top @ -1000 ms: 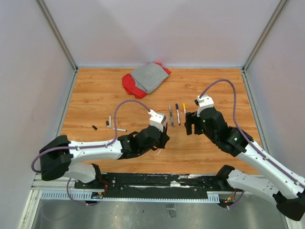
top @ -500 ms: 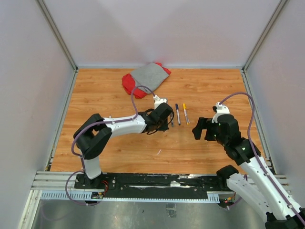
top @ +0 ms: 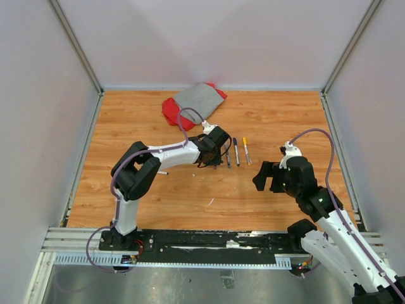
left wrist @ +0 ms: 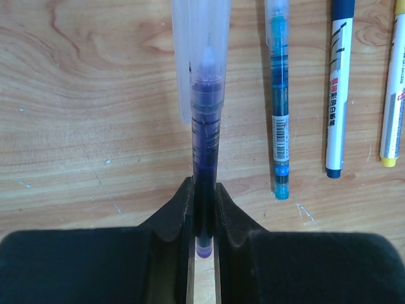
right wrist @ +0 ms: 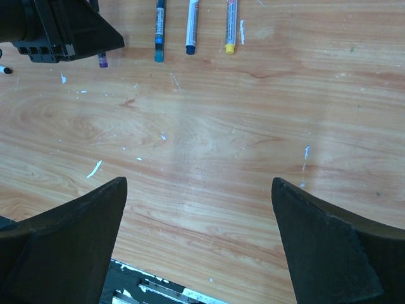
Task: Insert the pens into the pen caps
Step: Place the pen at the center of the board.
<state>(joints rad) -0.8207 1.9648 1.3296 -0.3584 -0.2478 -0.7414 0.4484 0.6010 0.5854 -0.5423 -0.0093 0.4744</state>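
at the pen row (left wrist: 278, 126): my left end effector (left wrist: 204, 186) has arrived clamping a capped purple pen (left wrist: 204, 114), ready for laying down; right end effector (right wrist: 197, 190) withdrawn, agape, empty.

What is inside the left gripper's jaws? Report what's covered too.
A purple-ink pen is clamped in the left gripper, its far end inside a clear cap. The fingers cover the barrel's sides there; the cap's top runs out of view.

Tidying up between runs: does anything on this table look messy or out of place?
Small white scraps lie scattered about, and a crumpled grey and red cloth lies at the far edge, unrelated to the pens. The three loose pens lie in a tidy row beside the purple pen in the left hand.
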